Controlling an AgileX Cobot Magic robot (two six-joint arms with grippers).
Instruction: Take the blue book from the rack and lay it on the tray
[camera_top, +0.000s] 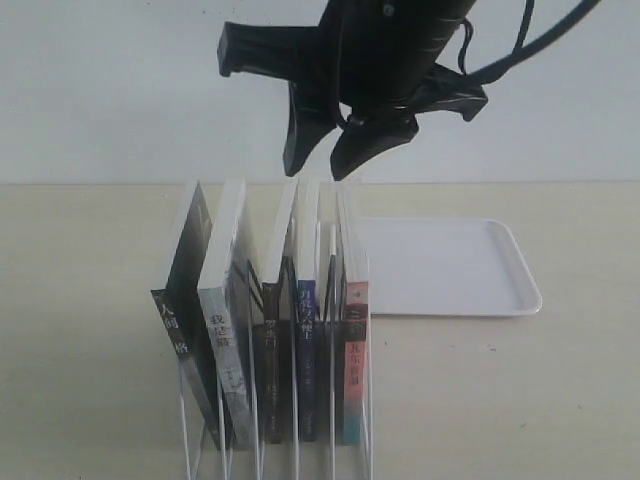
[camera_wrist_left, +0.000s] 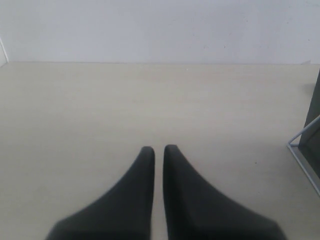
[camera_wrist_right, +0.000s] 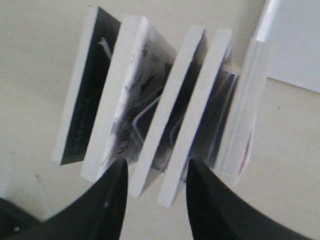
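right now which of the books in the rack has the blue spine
The blue book, fourth from the left in the exterior view, standing between the brown-spined book and the pink-and-teal book.

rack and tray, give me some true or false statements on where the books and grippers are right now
1. The blue book stands in the rack. True.
2. A book lies on the tray. False: the tray holds no book.
3. The right gripper is shut on the blue book. False: it hangs open above the rack.
4. The blue book is between the brown-spined book and the pink-and-teal-spined book. True.
5. The left gripper is wide open. False: it is shut.
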